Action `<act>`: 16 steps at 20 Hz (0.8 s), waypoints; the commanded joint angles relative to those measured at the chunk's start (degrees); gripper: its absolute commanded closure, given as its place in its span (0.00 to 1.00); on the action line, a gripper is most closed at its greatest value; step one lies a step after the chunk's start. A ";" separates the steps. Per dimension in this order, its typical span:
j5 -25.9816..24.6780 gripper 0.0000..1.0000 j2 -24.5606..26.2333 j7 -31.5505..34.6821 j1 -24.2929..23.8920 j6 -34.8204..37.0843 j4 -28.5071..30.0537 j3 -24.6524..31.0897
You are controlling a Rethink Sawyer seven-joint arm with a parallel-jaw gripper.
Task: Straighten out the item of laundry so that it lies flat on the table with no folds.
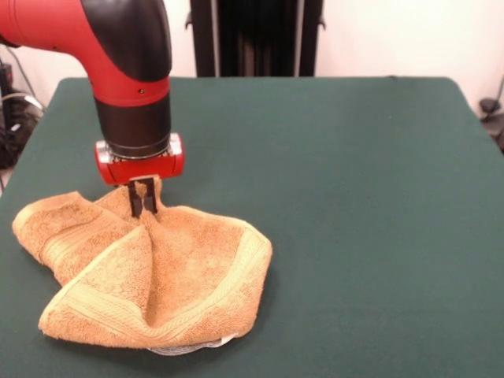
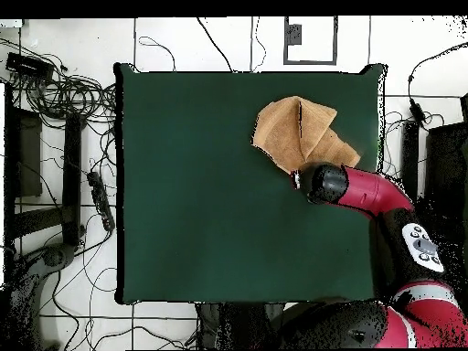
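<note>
The item of laundry (image 1: 157,276), an orange-tan towel, lies crumpled on the green table (image 1: 362,205) at the front left of the front view. A ridge of folds runs up to its far edge, and a white label (image 1: 193,347) peeks out under its near edge. My gripper (image 1: 142,201) points straight down with its dark fingers pinched on that raised far edge. In the overhead view the towel (image 2: 294,130) sits near the table's (image 2: 201,201) top right, and the arm's black wrist (image 2: 322,183) hides the gripper.
The arm (image 2: 379,196) reaches in over the table's right edge in the overhead view. Cables and equipment (image 2: 64,174) lie on the floor left of the table. Dark stands (image 1: 256,35) rise behind the table's far edge.
</note>
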 commanded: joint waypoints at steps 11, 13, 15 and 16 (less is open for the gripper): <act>12.16 1.00 -1.17 27.52 6.78 -15.04 25.16 -1.45; 13.83 1.00 -1.51 28.13 7.18 -15.08 26.30 -1.90; 15.11 1.00 -1.55 28.45 7.42 -14.94 26.68 -2.19; 15.75 1.00 -1.57 28.60 7.55 -14.88 26.87 -2.33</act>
